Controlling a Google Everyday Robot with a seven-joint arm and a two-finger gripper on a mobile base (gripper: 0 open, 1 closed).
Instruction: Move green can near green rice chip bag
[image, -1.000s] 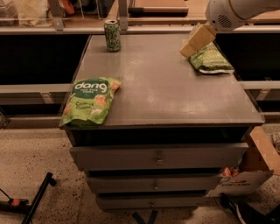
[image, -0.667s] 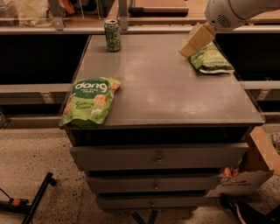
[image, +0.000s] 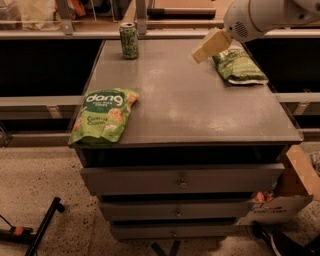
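Drifting left from over the dark green bag (image: 239, 65), your gripper (image: 200, 54) hangs above the back right of the cabinet top (image: 200, 110); whether it is wide or narrow cannot be told. That shift heads toward the green can (image: 129, 41), upright and untouched near the back left edge. The green rice chip bag (image: 104, 117) overhangs the front left edge; bare top lies between them.

One can (image: 129, 40), two bags (image: 104, 116) (image: 239, 65), one gripper (image: 201, 54) upper right.
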